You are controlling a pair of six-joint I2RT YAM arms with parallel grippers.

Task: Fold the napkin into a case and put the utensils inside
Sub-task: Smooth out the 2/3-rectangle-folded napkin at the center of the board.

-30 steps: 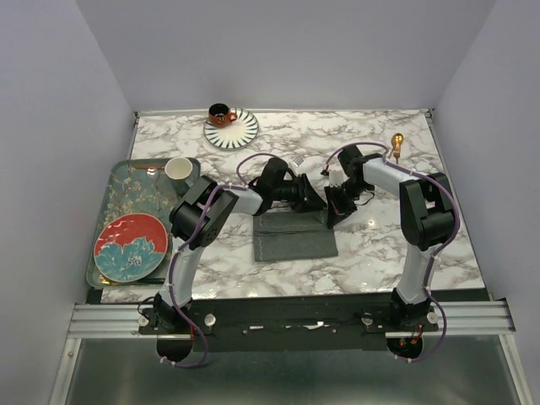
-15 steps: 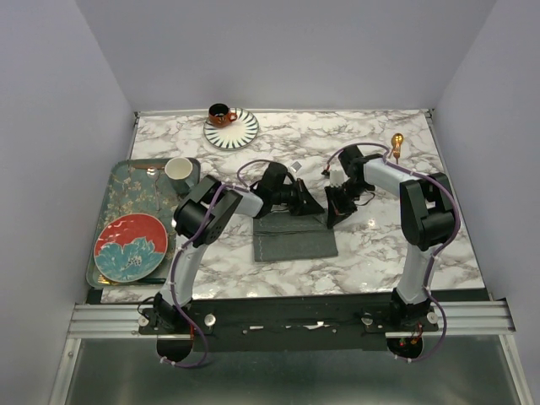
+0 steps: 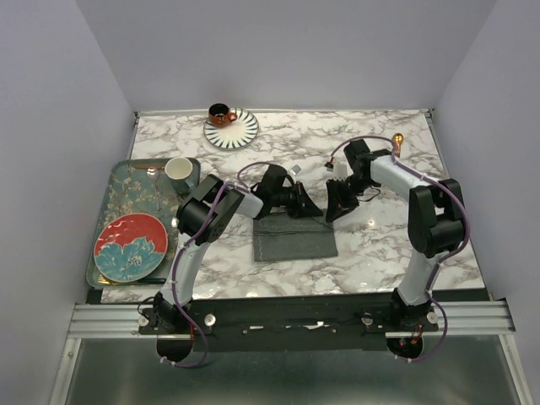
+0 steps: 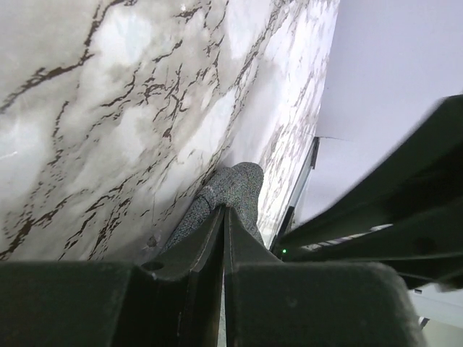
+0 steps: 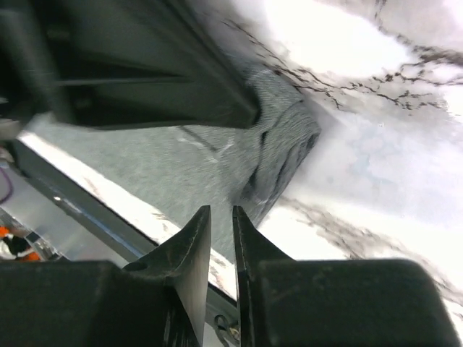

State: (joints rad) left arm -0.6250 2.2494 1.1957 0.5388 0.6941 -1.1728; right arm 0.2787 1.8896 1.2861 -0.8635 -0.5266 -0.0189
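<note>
At mid-table the grey napkin (image 3: pixel 294 239) lies folded — left claw (image 4: pixel 223 210) pinches its edge, right claw (image 5: pixel 221 211) ajar, empty.

Dark cloth on veined marble

Dark grey napkin (image 3: pixel 294 238) at centre on the white, grey-brown veined table (image 3: pixel 380 245); gold-copper utensil (image 3: pixel 397 139) far right; orange cup (image 3: pixel 222 114) on black-and-white striped saucer (image 3: pixel 243 131) far; left, teal floral tray (image 3: pixel 118 194), red plate (image 3: pixel 126 226) with blue flower.
</note>
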